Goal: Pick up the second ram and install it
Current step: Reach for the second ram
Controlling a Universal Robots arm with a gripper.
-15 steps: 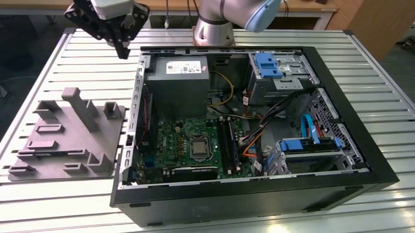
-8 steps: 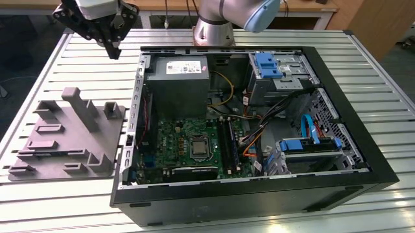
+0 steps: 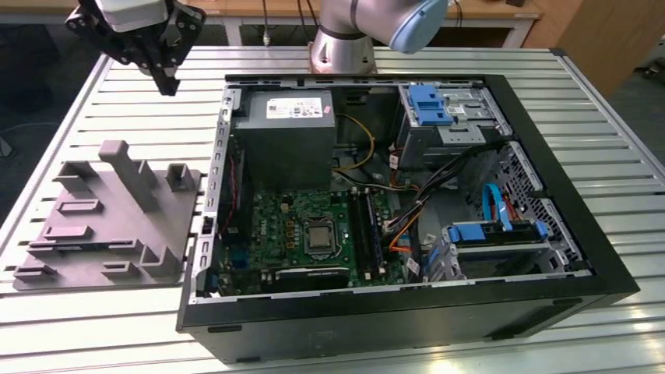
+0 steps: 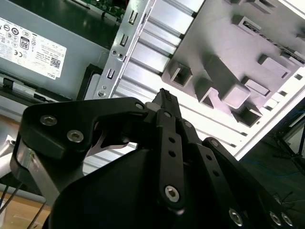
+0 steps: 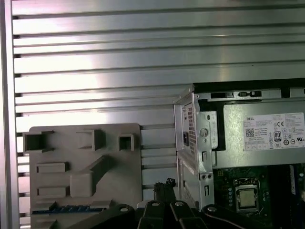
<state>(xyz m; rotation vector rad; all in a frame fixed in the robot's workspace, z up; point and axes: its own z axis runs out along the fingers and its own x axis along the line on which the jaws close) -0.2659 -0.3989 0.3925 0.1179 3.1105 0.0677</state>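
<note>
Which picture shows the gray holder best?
The exterior view: the whole holder shows, beside the case. The first wrist view has one edge hidden behind the gripper; the second wrist view catches part of it.

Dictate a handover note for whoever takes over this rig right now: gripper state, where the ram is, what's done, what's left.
The gripper is shut and empty, above the table near the open computer case.
The second ram lies in the gray fixture, apart from the gripper.
Done: nothing that shows for this stick.
Left: picking it up and seating it in the memory slots.
</note>
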